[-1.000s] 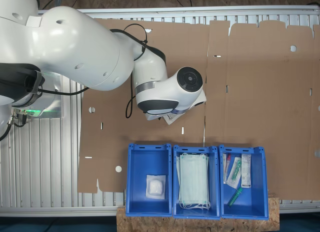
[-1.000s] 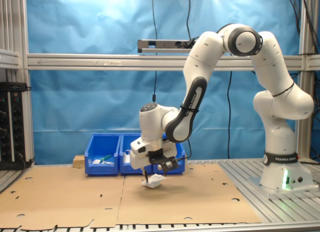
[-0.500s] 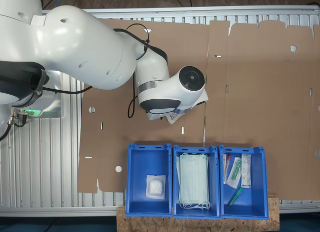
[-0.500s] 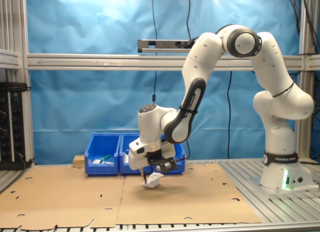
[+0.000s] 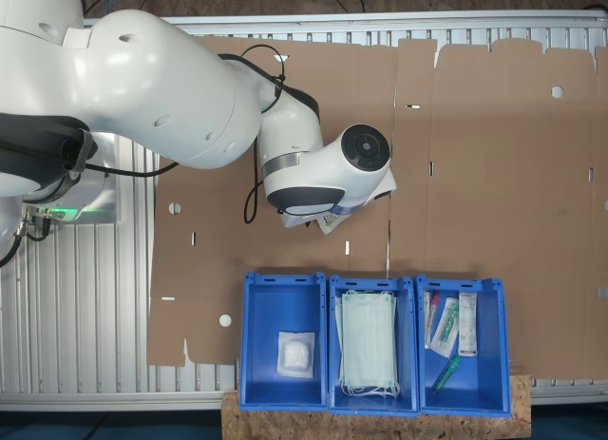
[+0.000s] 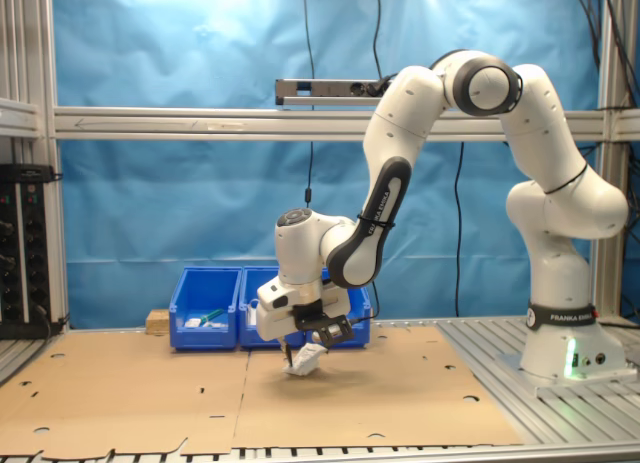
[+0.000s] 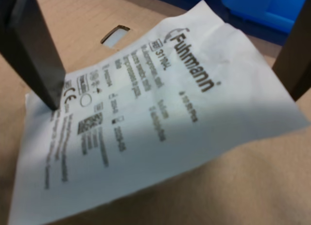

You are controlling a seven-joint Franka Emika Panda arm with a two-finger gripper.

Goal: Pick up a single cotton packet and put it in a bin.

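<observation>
We see one cotton packet (image 7: pixel 155 118) between our open jaws (image 6: pixel 305 355), tilted over the cardboard surface (image 6: pixel 400 393), with three blue bins (image 5: pixel 370 343) beyond, one holding another white packet (image 5: pixel 295 353).

Cardboard sheets (image 5: pixel 475 174) on slatted table (image 5: pixel 76 307)

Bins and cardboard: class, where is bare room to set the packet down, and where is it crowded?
Bare cardboard lies beyond the open gripper and the cotton packet. The bin with one white packet has free floor; the mask bin and tool bin are crowded.
</observation>
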